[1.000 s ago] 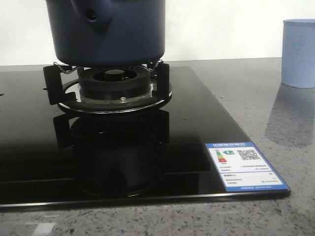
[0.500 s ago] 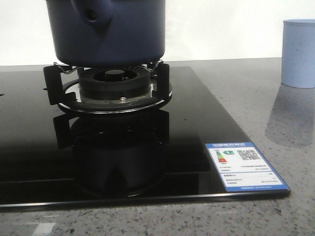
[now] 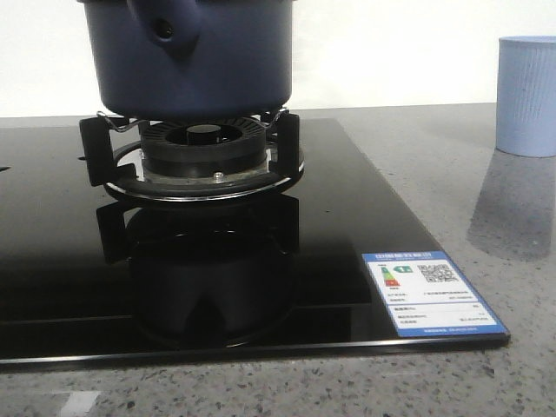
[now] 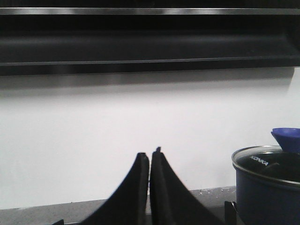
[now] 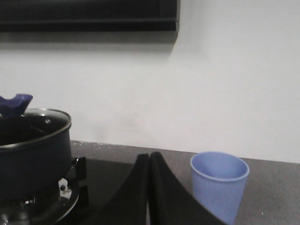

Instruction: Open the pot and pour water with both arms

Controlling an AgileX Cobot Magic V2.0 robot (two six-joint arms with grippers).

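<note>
The dark navy pot (image 3: 195,56) rests on the burner's black pan support (image 3: 198,152), its handle bracket with a round hole facing the front camera. A glass lid with a steel rim (image 4: 267,161) covers it, topped by a blue knob (image 4: 287,138). The same pot (image 5: 30,150) shows beside my right arm. My left gripper (image 4: 150,157) is shut and empty, held off to the pot's side. Shut and empty too, my right gripper (image 5: 149,157) hangs between the pot and a pale blue ribbed cup (image 5: 219,185). Neither arm appears in the front view.
The black glass hob (image 3: 330,243) carries a blue and white energy label (image 3: 432,293) at its front right corner. The cup (image 3: 526,94) stands on the grey speckled counter at the far right. A dark range hood (image 4: 150,37) hangs on the white wall.
The front view has shifted very slightly; pot, cup and burner keep their places.
</note>
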